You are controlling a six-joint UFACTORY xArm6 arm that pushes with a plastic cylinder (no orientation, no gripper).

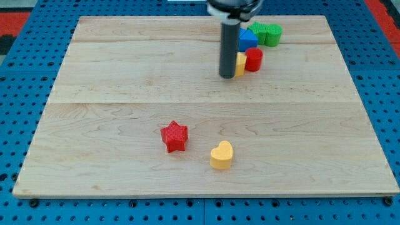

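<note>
My tip (227,76) rests on the wooden board (125,106) near the view's top, right against the left side of a yellow block (240,64) that the rod partly hides. A red cylinder (254,60) sits just to the right of that yellow block. Above them lies a blue block (247,40), and a green block (267,33) sits to its upper right. Far below, near the view's bottom centre, a red star (174,136) and a yellow heart (221,155) lie apart from the tip.
The board lies on a blue pegboard surface (25,62). A red area (12,19) shows at the view's top left and top right corners.
</note>
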